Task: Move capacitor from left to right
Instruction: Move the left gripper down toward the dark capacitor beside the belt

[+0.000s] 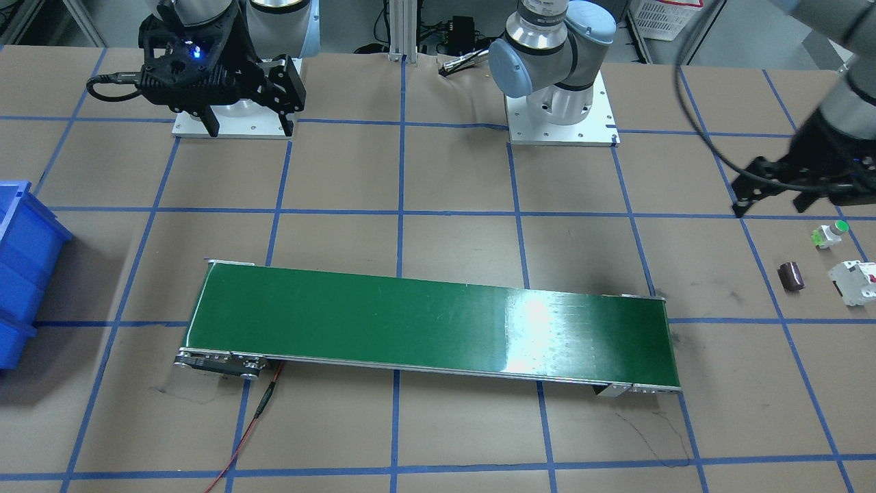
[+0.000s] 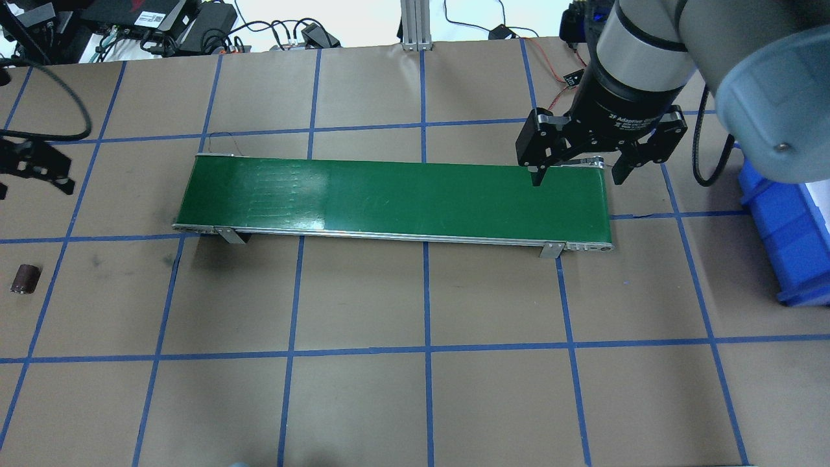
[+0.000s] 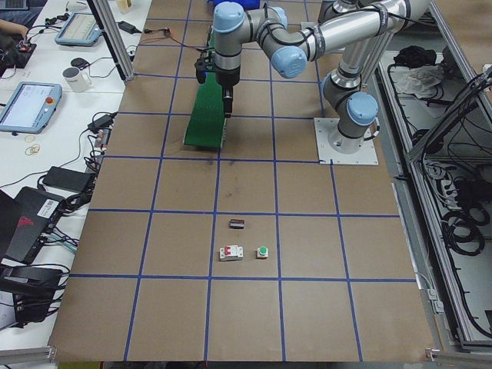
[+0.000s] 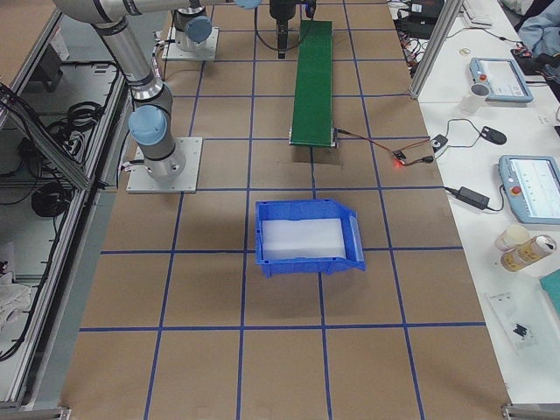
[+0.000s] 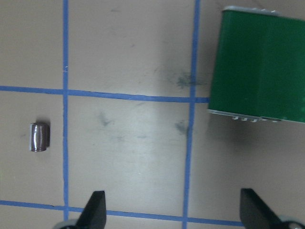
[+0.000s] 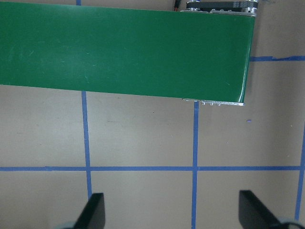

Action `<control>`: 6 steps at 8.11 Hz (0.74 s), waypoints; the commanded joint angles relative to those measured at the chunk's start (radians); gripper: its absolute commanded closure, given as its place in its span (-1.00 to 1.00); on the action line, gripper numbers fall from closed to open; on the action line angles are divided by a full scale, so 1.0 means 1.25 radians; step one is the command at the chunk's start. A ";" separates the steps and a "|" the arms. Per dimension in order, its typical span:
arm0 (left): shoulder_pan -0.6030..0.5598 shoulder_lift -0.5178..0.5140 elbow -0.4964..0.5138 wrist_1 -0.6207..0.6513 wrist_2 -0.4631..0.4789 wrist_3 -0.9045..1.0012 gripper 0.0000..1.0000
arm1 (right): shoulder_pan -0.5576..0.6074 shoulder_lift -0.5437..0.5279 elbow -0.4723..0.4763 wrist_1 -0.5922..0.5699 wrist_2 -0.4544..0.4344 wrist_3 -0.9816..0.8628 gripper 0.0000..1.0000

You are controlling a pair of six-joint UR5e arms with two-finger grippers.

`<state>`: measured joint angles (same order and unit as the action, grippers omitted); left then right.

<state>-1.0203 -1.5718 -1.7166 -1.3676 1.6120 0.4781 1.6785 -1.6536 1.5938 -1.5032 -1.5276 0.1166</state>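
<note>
The capacitor (image 1: 792,276), a small dark brown cylinder, lies on the brown paper left of the conveyor; it also shows in the overhead view (image 2: 24,279) and the exterior left view (image 3: 237,224). In the left wrist view the capacitor (image 5: 39,137) lies at the left, ahead and to the side of the fingers. My left gripper (image 1: 770,205) hovers open and empty near it, at the overhead view's left edge (image 2: 32,187). My right gripper (image 2: 577,180) is open and empty above the table beside the right end of the green conveyor belt (image 2: 402,198).
A white block with a red mark (image 1: 855,281) and a small white part with a green cap (image 1: 829,234) lie close to the capacitor. A blue bin (image 2: 788,233) stands on the robot's right, beyond the belt's end. Blue tape lines grid the table.
</note>
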 commanded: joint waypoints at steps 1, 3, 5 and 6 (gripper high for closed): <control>0.183 -0.099 -0.006 0.076 -0.006 0.186 -1.00 | 0.001 0.000 0.000 0.001 -0.001 0.000 -1.00; 0.211 -0.176 -0.009 0.179 -0.001 0.275 -1.00 | 0.000 -0.001 0.000 0.001 -0.005 0.000 -1.00; 0.248 -0.258 -0.006 0.209 -0.001 0.278 -1.00 | 0.001 -0.001 0.000 0.001 0.002 0.004 -1.00; 0.259 -0.297 -0.007 0.245 0.000 0.285 -1.00 | 0.001 -0.001 0.000 0.002 0.002 0.001 -1.00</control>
<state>-0.7307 -1.8504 -1.7255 -1.1284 1.6100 0.8162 1.6792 -1.6546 1.5938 -1.5017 -1.5307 0.1185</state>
